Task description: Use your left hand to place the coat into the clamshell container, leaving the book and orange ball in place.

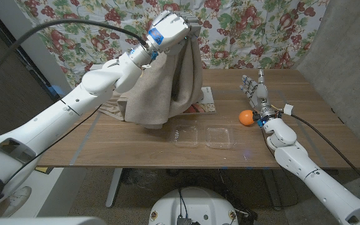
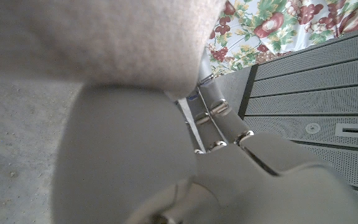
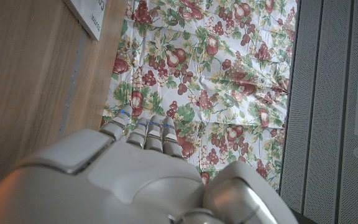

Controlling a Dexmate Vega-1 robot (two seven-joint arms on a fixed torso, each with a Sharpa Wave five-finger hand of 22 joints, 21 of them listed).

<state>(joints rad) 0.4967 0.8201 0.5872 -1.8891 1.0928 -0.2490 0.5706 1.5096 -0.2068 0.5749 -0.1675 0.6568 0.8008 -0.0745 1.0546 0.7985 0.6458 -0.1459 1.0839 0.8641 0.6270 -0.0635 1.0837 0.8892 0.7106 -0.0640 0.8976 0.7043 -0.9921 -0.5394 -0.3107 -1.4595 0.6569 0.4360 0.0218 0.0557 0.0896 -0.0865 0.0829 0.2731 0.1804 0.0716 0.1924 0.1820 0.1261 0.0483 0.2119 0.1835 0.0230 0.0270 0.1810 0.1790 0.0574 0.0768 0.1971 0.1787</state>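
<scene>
Left hand [image 1: 170, 28] holds coat [image 1: 167, 81] lifted above table [image 1: 136, 140].
Right hand [image 1: 255, 90] fingers apart, empty, beside ball [image 1: 247, 117]; container [image 1: 205, 136] lies open.

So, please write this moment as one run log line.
left hand: holds coat lifted | clamshell container: open, empty | right hand: open, idle

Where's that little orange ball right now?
In the head view, the orange ball sits on the wooden table toward the robot's right, just beside the right robot hand and beyond the open clamshell container.
</scene>
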